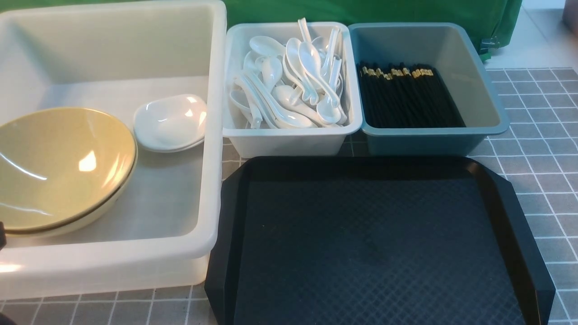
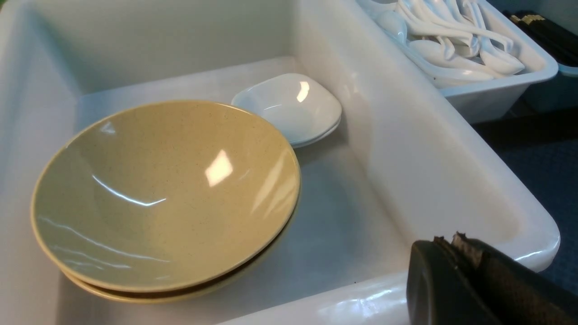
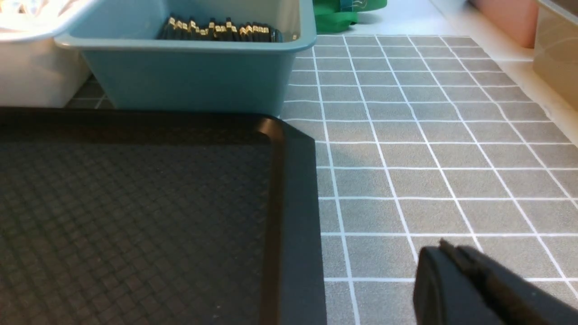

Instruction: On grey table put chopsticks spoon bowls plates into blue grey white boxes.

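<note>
Both my hands are closed and empty: left hand (image 2: 456, 243) above large white tub (image 2: 406, 162), right hand (image 3: 451, 257) over gridded grey surface (image 3: 429, 149).

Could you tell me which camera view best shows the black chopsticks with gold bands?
The front view: the black gold-banded chopsticks show at full length in the blue-grey plastic tub. The right wrist view shows only their gold ends; the left wrist view catches a corner.

Left gripper (image 2: 456, 243): jaws pressed together, nothing held. Right gripper (image 3: 445, 248): jaws pressed together, nothing held.
</note>
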